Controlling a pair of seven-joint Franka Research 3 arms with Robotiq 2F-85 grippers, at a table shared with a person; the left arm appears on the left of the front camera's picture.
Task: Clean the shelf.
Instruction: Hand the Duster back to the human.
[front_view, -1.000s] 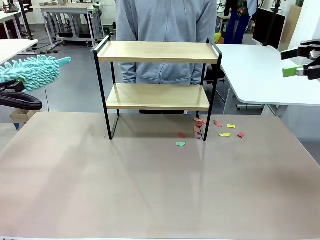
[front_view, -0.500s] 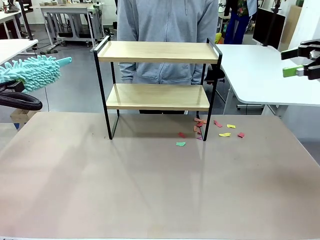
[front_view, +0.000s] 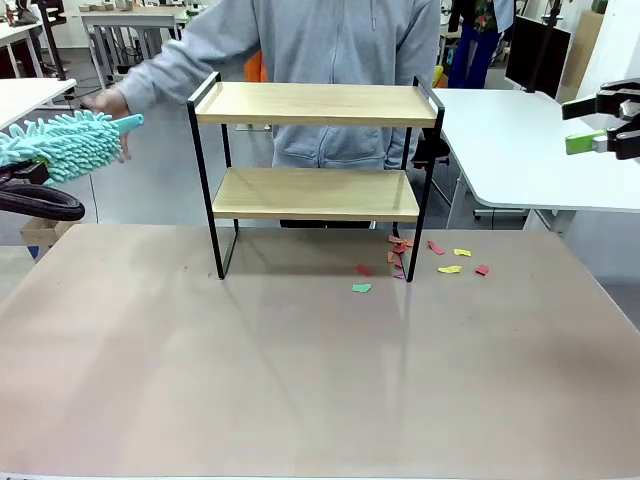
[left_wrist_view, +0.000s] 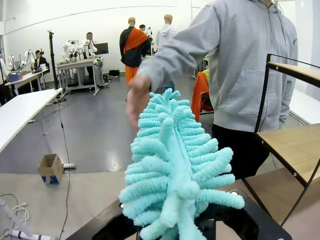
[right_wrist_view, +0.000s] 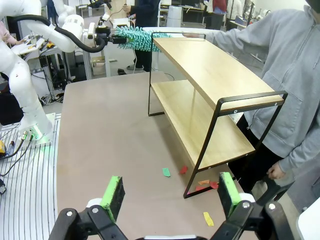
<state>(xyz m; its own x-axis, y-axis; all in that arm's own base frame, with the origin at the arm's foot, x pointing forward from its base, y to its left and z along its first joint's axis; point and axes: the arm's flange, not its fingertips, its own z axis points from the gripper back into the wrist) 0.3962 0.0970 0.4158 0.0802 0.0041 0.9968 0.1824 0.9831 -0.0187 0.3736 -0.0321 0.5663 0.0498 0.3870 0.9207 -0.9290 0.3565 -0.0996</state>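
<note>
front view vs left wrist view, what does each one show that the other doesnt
Front view alone: the coloured paper scraps on the brown tabletop, and the open right pincer with green pads. Left wrist view alone: the heads of two mannequins in the background. Both: the fluffy turquoise microfibre duster, the person's hand reaching for it, and the two-tier wooden shelf with black metal frame.

My feeds were bright and evenly lit from overhead. The surface carried soft pale glare and only a faint shadow under the shelf. The person's hand was motion-blurred in the front view and smeared in my left wrist view. Both wrist views bowed straight lines near their edges.
</note>
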